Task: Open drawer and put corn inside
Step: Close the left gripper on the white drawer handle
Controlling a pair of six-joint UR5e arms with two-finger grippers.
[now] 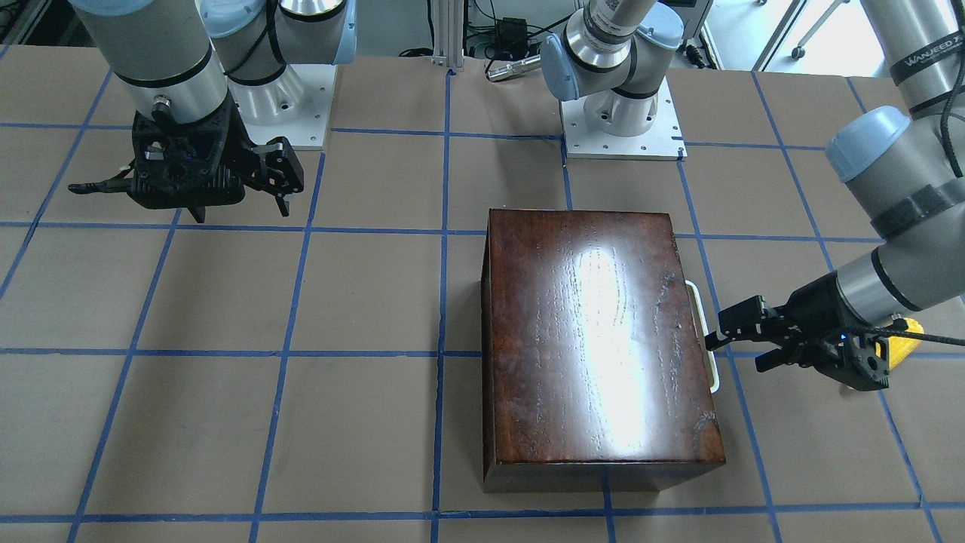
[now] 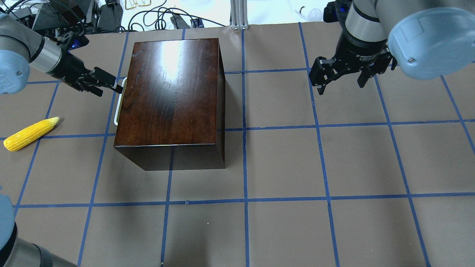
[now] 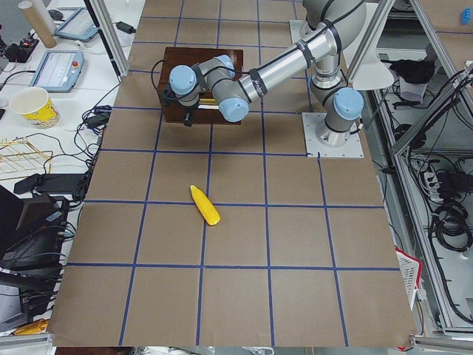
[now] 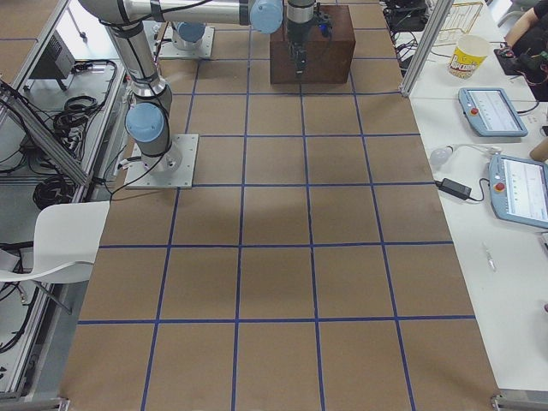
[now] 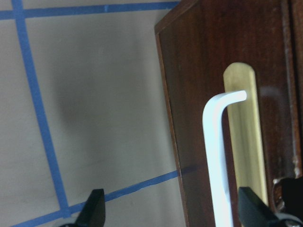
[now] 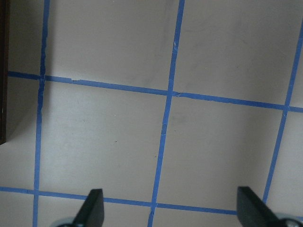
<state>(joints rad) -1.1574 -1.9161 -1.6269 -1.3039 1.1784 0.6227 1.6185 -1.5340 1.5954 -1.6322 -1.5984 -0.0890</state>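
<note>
The glossy dark-brown box (image 2: 170,89) stands on the table with its drawer shut. The drawer's white loop handle (image 2: 118,107) is on the side facing my left arm and also shows in the front view (image 1: 705,335). My left gripper (image 2: 110,88) is open and empty, with one fingertip right at the handle. In the left wrist view the handle (image 5: 215,156) lies between the spread fingers (image 5: 94,210), near the right one. The yellow corn (image 2: 31,134) lies on the table left of the box. My right gripper (image 2: 341,88) is open and empty above the table.
The table is covered in brown paper with a blue tape grid (image 2: 245,129). The arm bases (image 1: 622,128) stand at the robot's edge of the table. In the front view the corn (image 1: 908,339) is mostly hidden behind my left wrist.
</note>
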